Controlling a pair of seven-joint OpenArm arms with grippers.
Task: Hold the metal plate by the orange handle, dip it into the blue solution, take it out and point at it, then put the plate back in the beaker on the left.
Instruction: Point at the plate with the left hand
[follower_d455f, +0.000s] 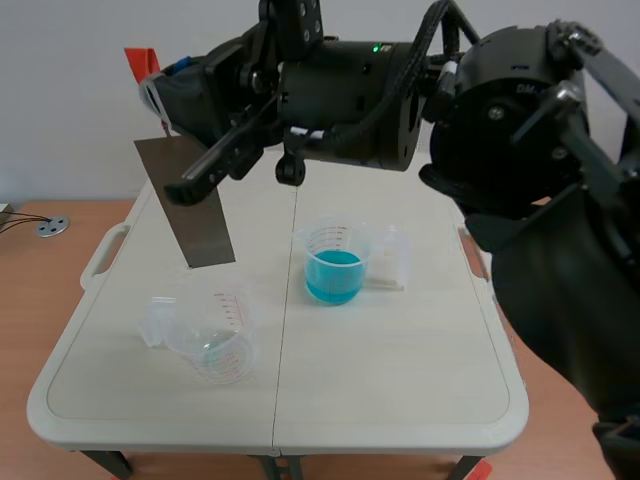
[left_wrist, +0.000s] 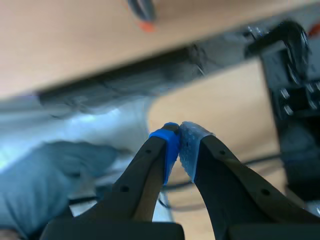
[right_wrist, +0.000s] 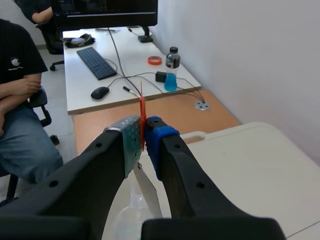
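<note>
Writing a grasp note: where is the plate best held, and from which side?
By the orange handle at its top end, from the side with the gripper level, clamping its flat faces: the thin plate hangs below, free for dipping.

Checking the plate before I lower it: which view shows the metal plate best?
The scene view: the whole metal plate hangs face-on from the right gripper. The right wrist view shows only its orange handle and a thin edge. The left wrist view shows none of it.
</note>
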